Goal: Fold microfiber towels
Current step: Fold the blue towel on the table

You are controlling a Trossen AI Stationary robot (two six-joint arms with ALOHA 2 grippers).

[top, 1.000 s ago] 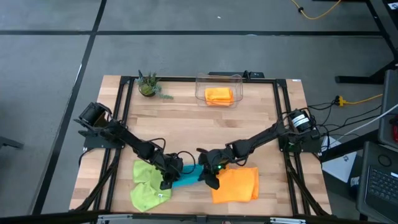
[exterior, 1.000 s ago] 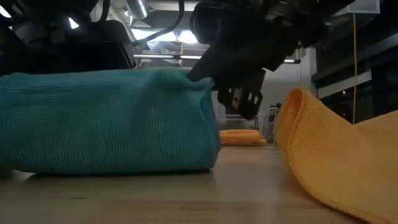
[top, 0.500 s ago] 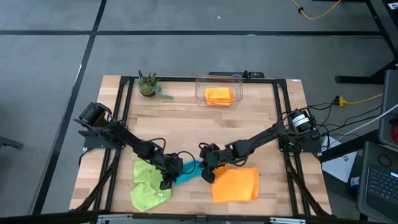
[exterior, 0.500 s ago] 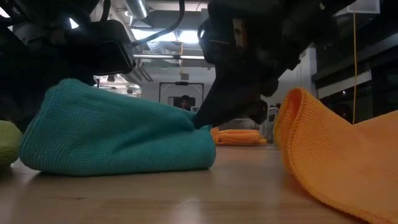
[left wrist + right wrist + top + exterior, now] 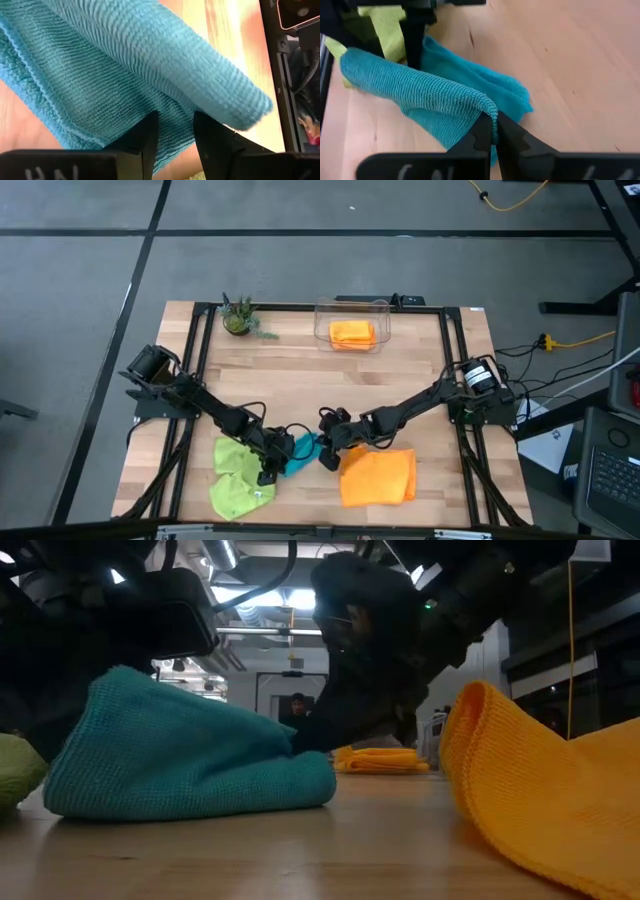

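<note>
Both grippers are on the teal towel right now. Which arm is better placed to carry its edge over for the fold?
Probably the right. The right gripper is shut on an edge of the teal towel, raised off the table. The left gripper is part open at the other end, low beside the lime green towel, suited to anchoring.

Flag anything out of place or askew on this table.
The lime green towel lies crumpled at the front left. The teal towel is bunched between the left gripper and right gripper, only the right pinching it. Nothing spilled or damaged.
</note>
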